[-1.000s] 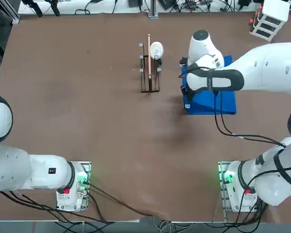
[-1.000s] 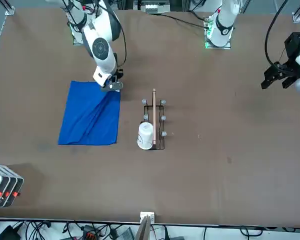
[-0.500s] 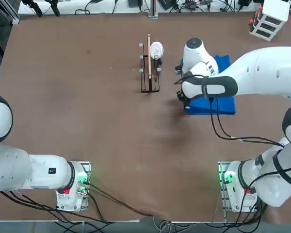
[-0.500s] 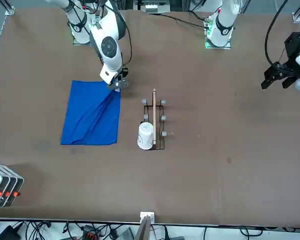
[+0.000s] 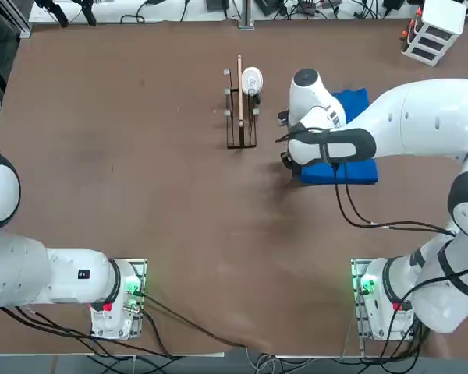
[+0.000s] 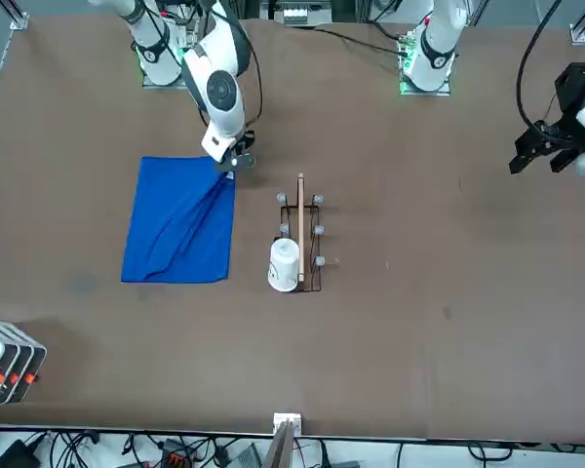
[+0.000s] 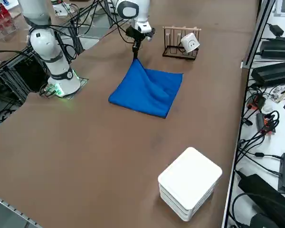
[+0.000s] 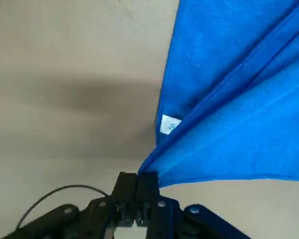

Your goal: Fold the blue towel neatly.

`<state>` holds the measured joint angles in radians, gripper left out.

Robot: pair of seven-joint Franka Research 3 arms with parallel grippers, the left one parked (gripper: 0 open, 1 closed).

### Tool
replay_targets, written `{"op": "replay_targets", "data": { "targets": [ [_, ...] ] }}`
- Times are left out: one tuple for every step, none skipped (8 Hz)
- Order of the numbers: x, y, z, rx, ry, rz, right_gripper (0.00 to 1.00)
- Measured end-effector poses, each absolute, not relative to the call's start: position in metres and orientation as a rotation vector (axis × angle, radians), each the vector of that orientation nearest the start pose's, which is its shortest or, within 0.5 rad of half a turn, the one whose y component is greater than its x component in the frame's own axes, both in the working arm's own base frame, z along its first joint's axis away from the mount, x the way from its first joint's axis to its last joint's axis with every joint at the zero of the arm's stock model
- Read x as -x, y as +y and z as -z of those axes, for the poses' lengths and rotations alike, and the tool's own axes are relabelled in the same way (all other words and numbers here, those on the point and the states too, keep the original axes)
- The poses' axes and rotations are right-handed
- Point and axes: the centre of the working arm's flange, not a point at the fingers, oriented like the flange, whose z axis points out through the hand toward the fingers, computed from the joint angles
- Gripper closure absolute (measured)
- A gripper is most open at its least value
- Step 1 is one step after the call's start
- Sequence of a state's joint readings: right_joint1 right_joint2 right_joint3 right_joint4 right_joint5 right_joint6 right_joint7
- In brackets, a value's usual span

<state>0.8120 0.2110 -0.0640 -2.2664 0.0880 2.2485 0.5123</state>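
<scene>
Blue towel [image 6: 180, 222] corner seemingly pinched by claw [image 8: 137, 185].

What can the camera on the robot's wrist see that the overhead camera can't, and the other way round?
Unlike the top view, the wrist view shows the small white tag at the towel's lifted corner and the right gripper shut on that corner. Unlike the wrist view, the top view shows the wooden rack with a white cup on it, the white box at the far corner, and both arms. Both show the blue towel and the brown table.
</scene>
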Motion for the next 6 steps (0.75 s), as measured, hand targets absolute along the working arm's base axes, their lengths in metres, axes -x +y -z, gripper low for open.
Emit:
{"op": "replay_targets", "data": {
  "targets": [
    [-0.377,0.351,-0.248,3.207,-0.270,-0.339,0.85],
    [-0.383,0.356,-0.248,3.208,-0.255,-0.330,0.65],
    [-0.390,0.361,-0.251,3.214,-0.213,-0.329,0.48],
    [-0.397,0.365,-0.259,3.225,-0.164,-0.346,0.30],
    [-0.408,0.366,-0.272,3.234,-0.090,-0.356,0.08],
    [-0.427,0.362,-0.288,3.231,0.007,-0.339,0.01]
  ]
}}
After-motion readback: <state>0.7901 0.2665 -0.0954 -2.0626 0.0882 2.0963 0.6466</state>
